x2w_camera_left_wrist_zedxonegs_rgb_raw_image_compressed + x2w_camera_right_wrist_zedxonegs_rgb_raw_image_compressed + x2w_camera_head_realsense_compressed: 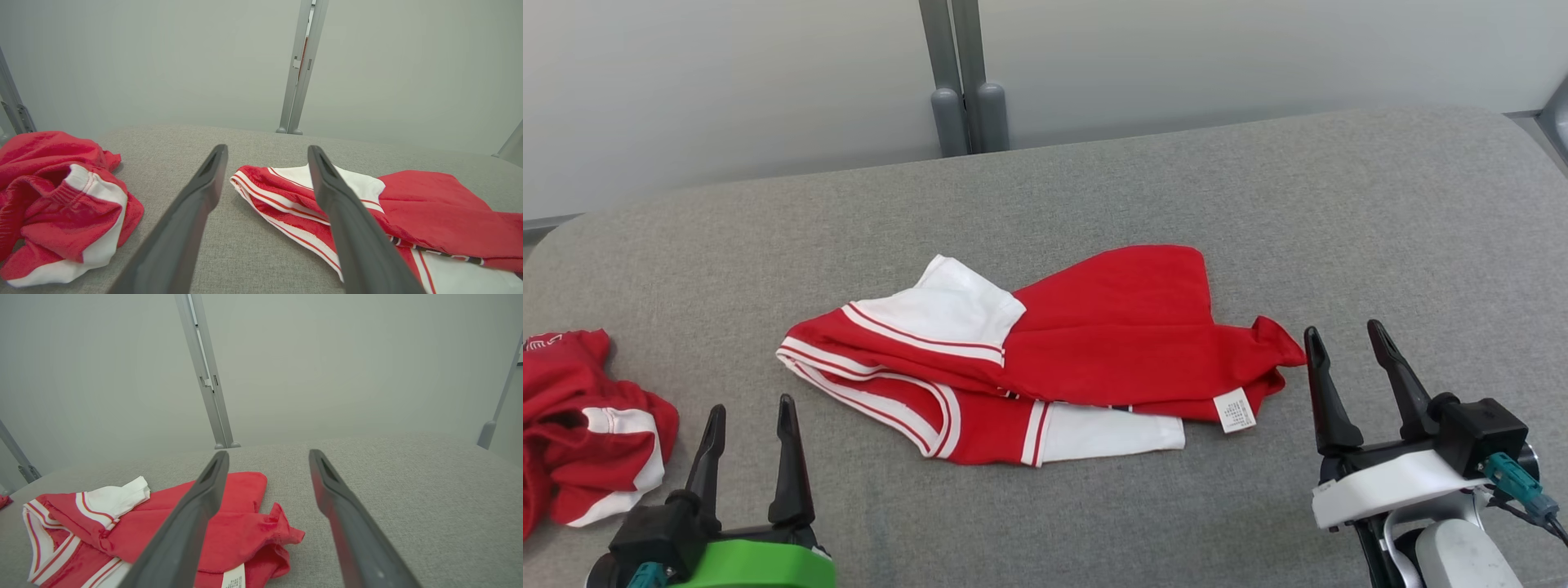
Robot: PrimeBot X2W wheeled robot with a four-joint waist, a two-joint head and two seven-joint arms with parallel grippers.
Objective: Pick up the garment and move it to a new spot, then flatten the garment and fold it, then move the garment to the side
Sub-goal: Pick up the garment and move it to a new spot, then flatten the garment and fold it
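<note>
While the grey desk (1094, 180) carries the red-and-white garment (1111, 335) rumpled at its centre, left gripper (752, 406) and right gripper (1343, 328) hover near it, fingers spread and empty, so pick-up seems pending: next, lower onto its edges.

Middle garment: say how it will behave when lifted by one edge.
Probably floppy: the garment lies in loose folds, so it should drape and unfold. Likely light, thin cloth. Pushed, it may bunch on the textured grey surface.
</note>
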